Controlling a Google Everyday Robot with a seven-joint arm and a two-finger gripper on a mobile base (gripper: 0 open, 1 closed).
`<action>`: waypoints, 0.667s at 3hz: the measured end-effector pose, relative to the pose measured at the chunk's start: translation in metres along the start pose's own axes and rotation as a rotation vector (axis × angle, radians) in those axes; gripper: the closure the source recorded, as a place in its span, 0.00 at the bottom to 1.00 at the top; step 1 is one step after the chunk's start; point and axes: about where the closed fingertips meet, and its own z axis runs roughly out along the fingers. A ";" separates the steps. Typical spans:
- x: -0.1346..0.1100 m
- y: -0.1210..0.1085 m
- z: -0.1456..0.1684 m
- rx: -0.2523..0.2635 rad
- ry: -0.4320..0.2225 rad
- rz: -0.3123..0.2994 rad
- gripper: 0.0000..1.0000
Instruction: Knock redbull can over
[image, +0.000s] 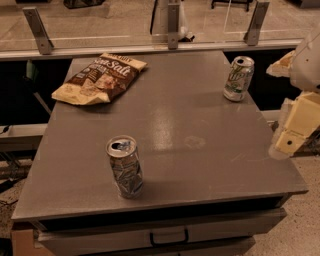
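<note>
The redbull can (125, 166) is slim and silver with a blue-and-silver pattern. It stands upright on the grey table (190, 120), near the front edge and left of centre. My gripper (295, 125), cream-coloured, hangs at the right edge of the view, just off the table's right side. It is well to the right of the can and not touching it.
A white can with green markings (238, 78) stands upright at the table's back right, close to my arm. A brown chip bag (98, 77) lies at the back left. A metal rail with posts (170, 30) runs behind the table. A drawer handle (168, 236) is below the front edge.
</note>
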 end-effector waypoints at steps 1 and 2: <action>-0.034 0.028 0.026 -0.082 -0.162 -0.016 0.00; -0.078 0.056 0.042 -0.156 -0.309 -0.044 0.00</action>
